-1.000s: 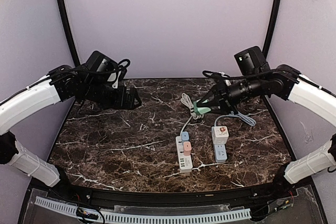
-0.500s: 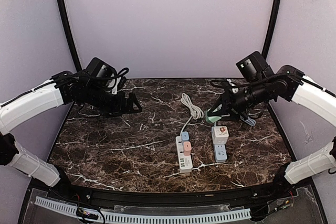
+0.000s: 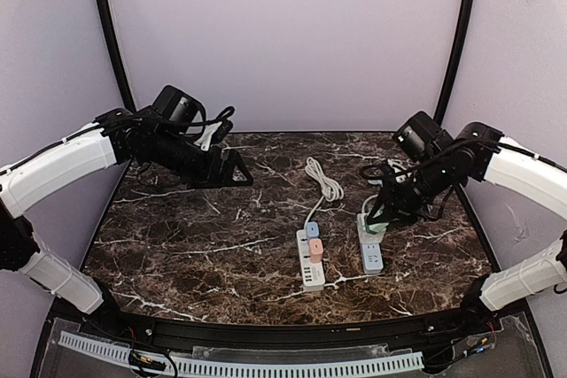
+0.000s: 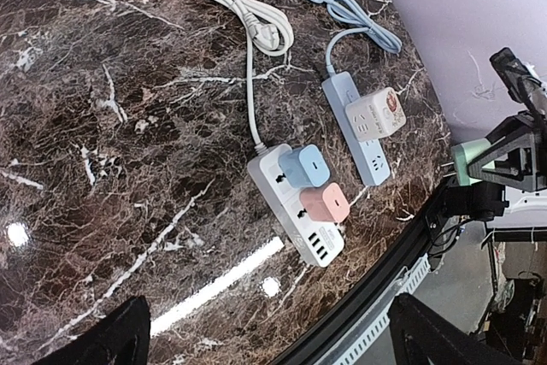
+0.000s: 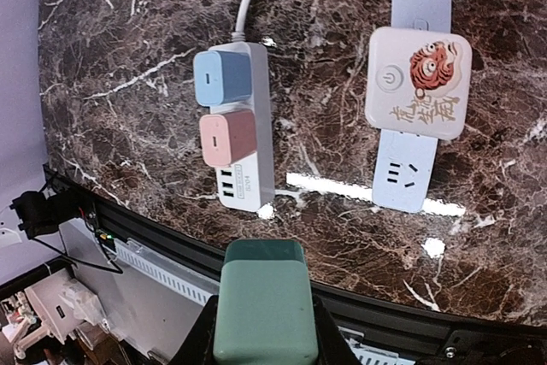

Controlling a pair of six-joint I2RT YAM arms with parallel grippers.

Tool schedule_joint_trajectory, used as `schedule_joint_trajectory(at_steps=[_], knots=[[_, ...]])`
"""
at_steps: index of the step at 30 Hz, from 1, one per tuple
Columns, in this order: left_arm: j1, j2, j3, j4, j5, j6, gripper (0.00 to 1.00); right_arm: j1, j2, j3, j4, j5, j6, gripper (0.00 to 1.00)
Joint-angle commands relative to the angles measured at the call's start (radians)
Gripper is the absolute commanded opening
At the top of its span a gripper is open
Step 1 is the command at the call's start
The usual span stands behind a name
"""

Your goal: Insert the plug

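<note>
Close to the counter's near edge, right of centre, the blue power strip (image 3: 371, 258) shows one free socket on the near side of the white cube adapter (image 5: 418, 83). The right gripper (image 3: 376, 212), clamped on the green plug (image 5: 261, 301), has swung down from the far middle in the last second and is still high above that strip. The approach is still under way, with lowering the plug to the socket left. Farther back on the left, the left gripper (image 3: 237, 168) hovers wide, holding nothing.
</note>
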Motion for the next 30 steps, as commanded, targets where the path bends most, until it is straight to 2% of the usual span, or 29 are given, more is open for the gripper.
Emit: schedule_joint_trajectory(at_steps=[1, 13, 19, 30], knots=[[0.005, 0.026, 0.040, -0.077, 0.023, 0.077, 0.99, -0.006, -0.030, -0.079, 0.009, 0.056, -0.024, 0.00], [0.005, -0.013, 0.020, -0.073, -0.006, 0.122, 0.99, -0.006, -0.070, -0.269, 0.126, 0.043, 0.026, 0.00], [0.004, -0.028, 0.011, -0.080, -0.018, 0.134, 0.99, -0.005, -0.015, -0.318, 0.183, 0.080, -0.055, 0.00], [0.003, -0.056, 0.009, -0.092, -0.050, 0.157, 0.99, -0.009, 0.091, -0.312, 0.192, 0.126, -0.147, 0.00]])
